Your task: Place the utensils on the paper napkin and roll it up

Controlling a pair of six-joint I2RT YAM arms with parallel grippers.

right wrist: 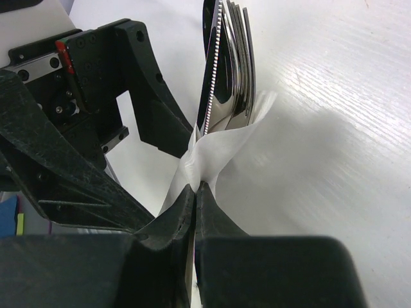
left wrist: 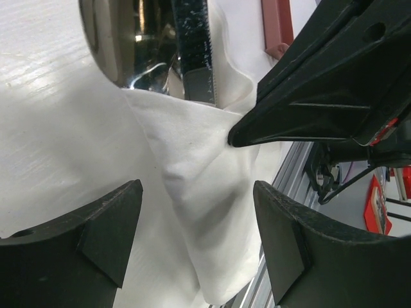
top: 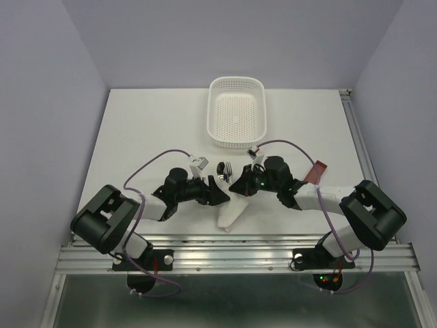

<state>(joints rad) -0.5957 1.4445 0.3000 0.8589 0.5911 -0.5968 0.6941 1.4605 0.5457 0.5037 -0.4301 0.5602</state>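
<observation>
The paper napkin [top: 231,213] lies wrapped loosely around the utensils [top: 224,169], whose shiny ends stick out toward the basket. In the left wrist view a spoon bowl [left wrist: 119,38] and a serrated knife blade [left wrist: 196,58] poke out of the napkin [left wrist: 192,167]. My left gripper [left wrist: 198,192] is open with its jaws either side of the napkin bundle, not touching it; it also shows in the top view [top: 217,195]. My right gripper [right wrist: 198,186] is shut on a fold of the napkin [right wrist: 218,151] just below the utensils [right wrist: 228,77]. The handles are hidden in the napkin.
The white perforated basket [top: 236,111] stands at the back centre. A small red-brown object [top: 317,171] lies to the right, behind the right arm. The table's metal front rail [top: 239,256] runs just in front of the napkin's near end.
</observation>
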